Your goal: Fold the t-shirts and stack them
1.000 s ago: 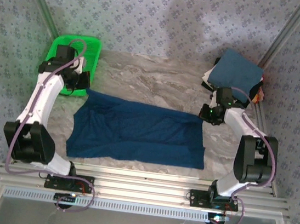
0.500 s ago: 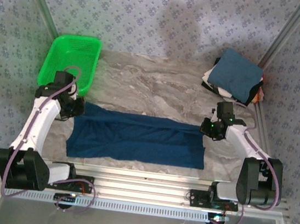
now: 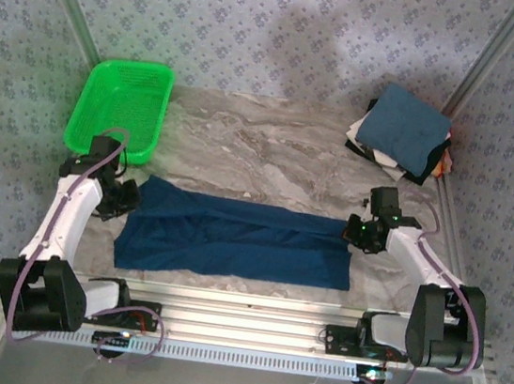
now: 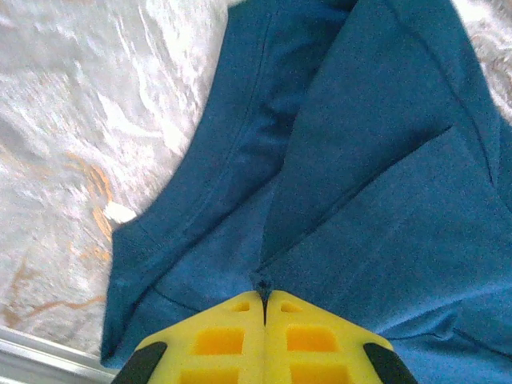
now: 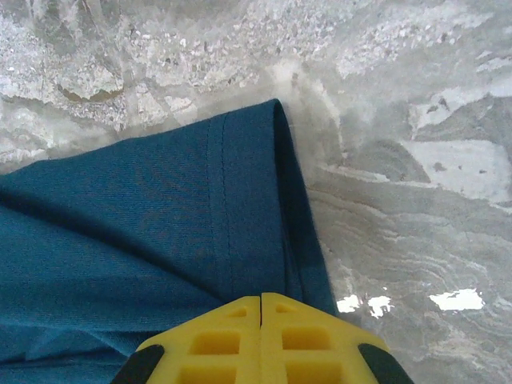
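Tightly in left gripper (image 4: 265,298) and right gripper (image 5: 262,298), teal-blue t-shirt (image 3: 232,236)

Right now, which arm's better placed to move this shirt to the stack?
Right, likely: right arm, jaws shut on the blue t-shirt, is nearest the folded stack; left arm is by the basket.

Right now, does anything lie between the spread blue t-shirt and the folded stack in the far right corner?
Nothing visible does. Bare table separates the blue t-shirt from the folded stack. The right end effector, shut on the shirt's edge, sits at that side.
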